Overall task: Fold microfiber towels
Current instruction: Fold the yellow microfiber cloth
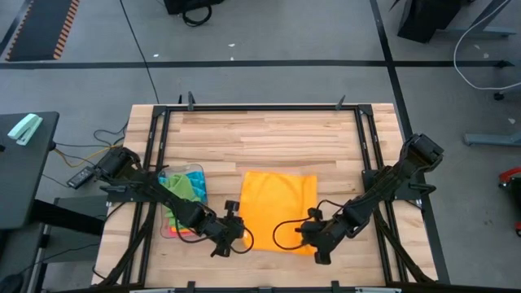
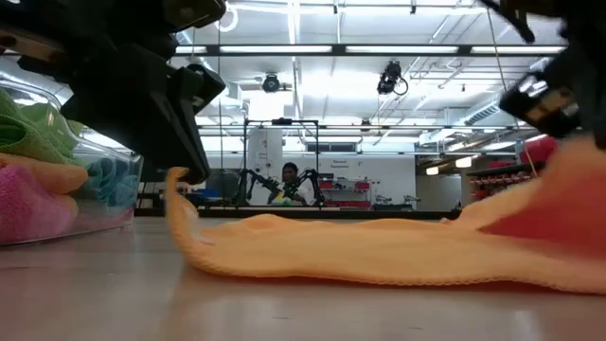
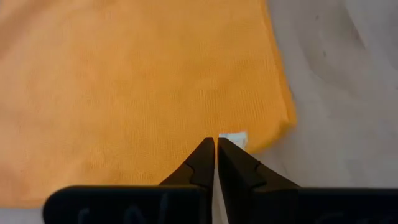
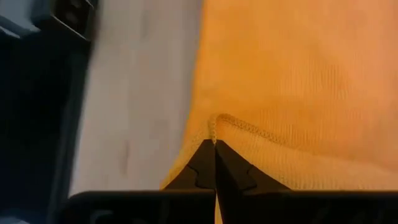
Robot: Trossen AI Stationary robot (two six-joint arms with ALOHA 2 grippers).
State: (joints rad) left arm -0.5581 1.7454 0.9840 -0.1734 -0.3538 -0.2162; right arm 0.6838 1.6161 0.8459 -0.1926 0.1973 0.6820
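The orange towel point(image 1: 279, 207) lies flat in the middle of the table point(image 1: 269, 134). The left gripper point(image 1: 230, 236) pinches its near left corner, and the right gripper point(image 1: 313, 238) pinches its near right corner, likely to fold the right side over toward the left. The clear tray point(image 1: 168, 224) of other towels point(image 1: 186, 185) sits just to the left. Nothing blocks the far side.

Orange towel point(image 1: 278, 199) spread on tabletop point(image 1: 269, 138), both near corners lifted. Green, blue, pink towels point(image 1: 184, 195) bunched just left of orange towel.
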